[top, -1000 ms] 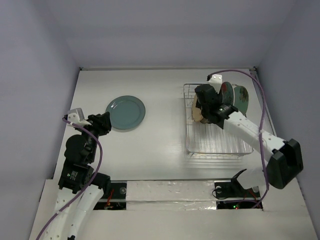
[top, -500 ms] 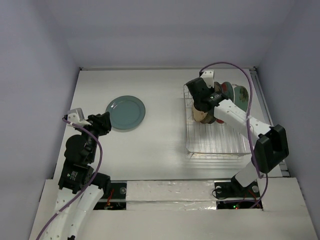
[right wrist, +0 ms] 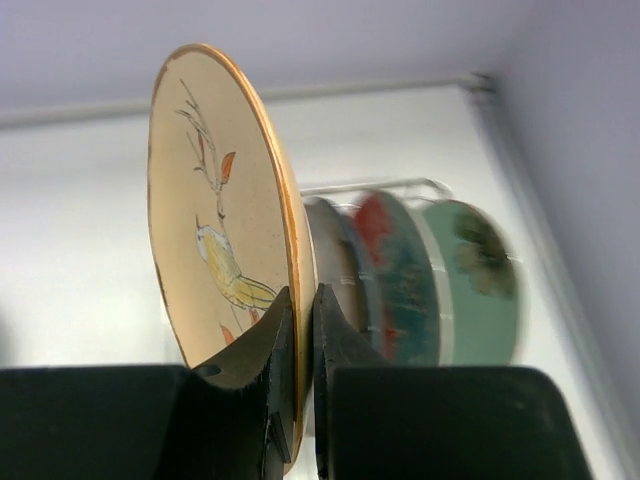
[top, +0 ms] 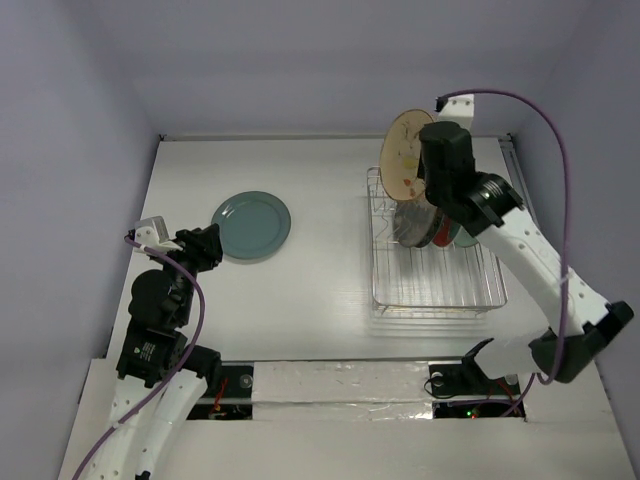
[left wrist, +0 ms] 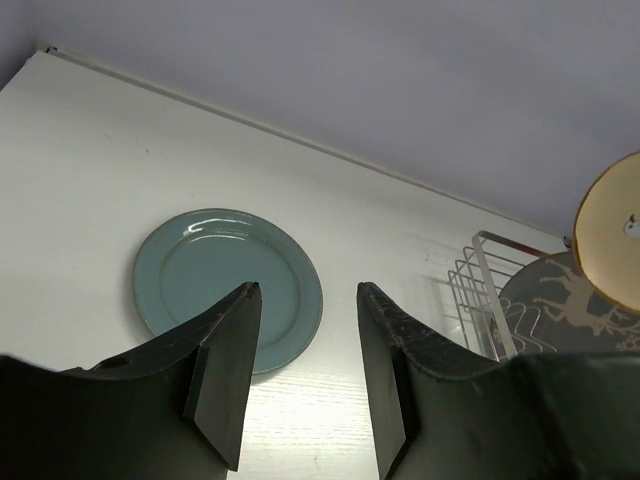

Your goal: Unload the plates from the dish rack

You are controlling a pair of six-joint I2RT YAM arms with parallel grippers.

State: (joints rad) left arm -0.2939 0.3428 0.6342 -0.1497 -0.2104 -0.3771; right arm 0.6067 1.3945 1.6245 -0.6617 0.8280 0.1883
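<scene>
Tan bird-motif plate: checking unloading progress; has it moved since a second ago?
Yes. The tan round plate rose out of the silver wire dish rack.

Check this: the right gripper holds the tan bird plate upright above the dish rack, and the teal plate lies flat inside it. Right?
No: the top external view shows the teal plate flat on the table, left of the dish rack. The rest holds.

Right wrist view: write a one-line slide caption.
Right hand pinches the tan bird plate by its rim, holding it upright, other plates standing behind.
</scene>
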